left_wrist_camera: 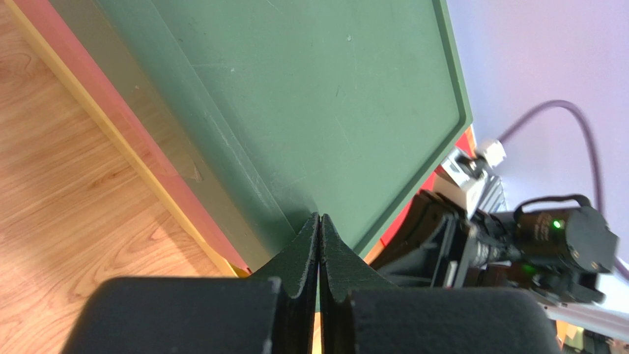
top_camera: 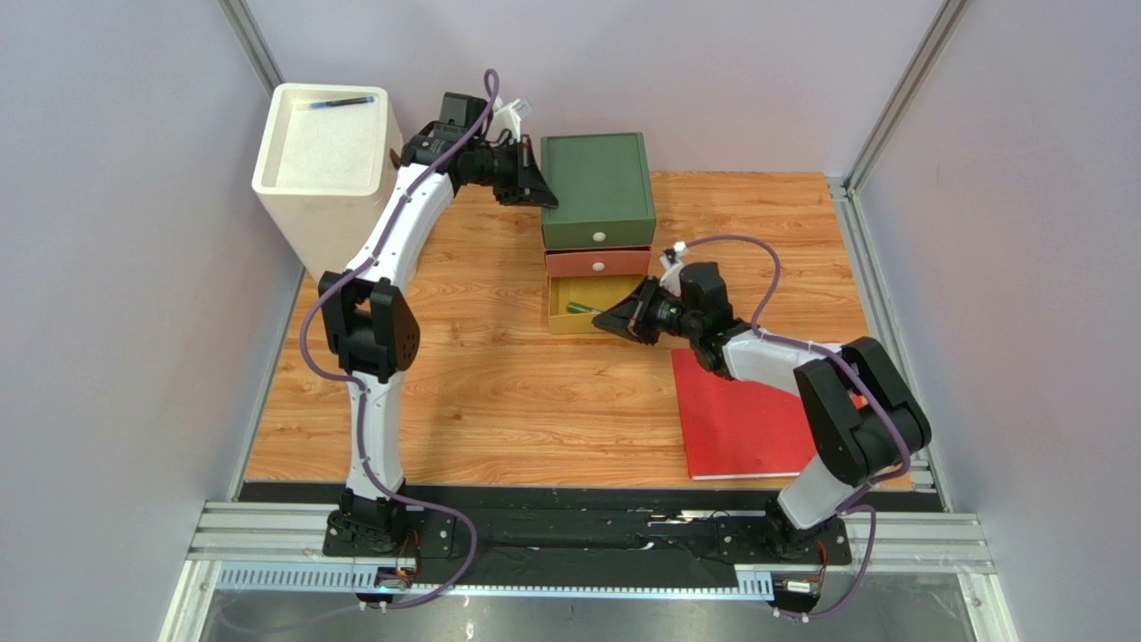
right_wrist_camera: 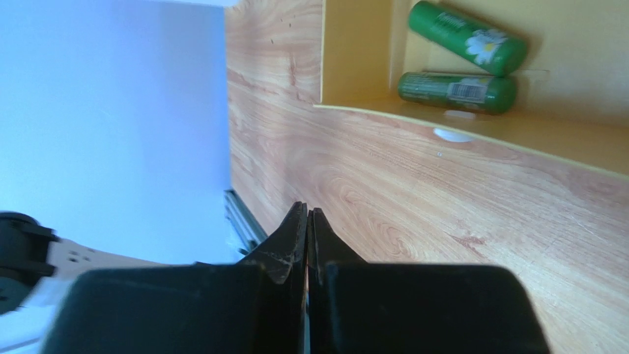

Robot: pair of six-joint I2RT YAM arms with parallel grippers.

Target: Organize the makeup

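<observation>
Two slim green tubes of makeup (right_wrist_camera: 467, 37) (right_wrist_camera: 456, 91) lie side by side in the pulled-out yellow bottom drawer (right_wrist_camera: 517, 129); from above one green tube (top_camera: 579, 308) shows in that drawer (top_camera: 589, 302). My right gripper (top_camera: 599, 325) (right_wrist_camera: 306, 212) is shut and empty, well above the table, its tips near the middle of the drawer's front. My left gripper (top_camera: 547, 195) (left_wrist_camera: 320, 218) is also shut and empty, its tips at the left edge of the green drawer unit's top (top_camera: 597, 185) (left_wrist_camera: 325, 96).
A red drawer (top_camera: 597, 261) sticks out slightly between the green top and the yellow drawer. A white bin (top_camera: 326, 158) stands at the back left with a dark slim stick (top_camera: 338, 102) lying on it. A flat red book (top_camera: 745, 417) lies under my right arm.
</observation>
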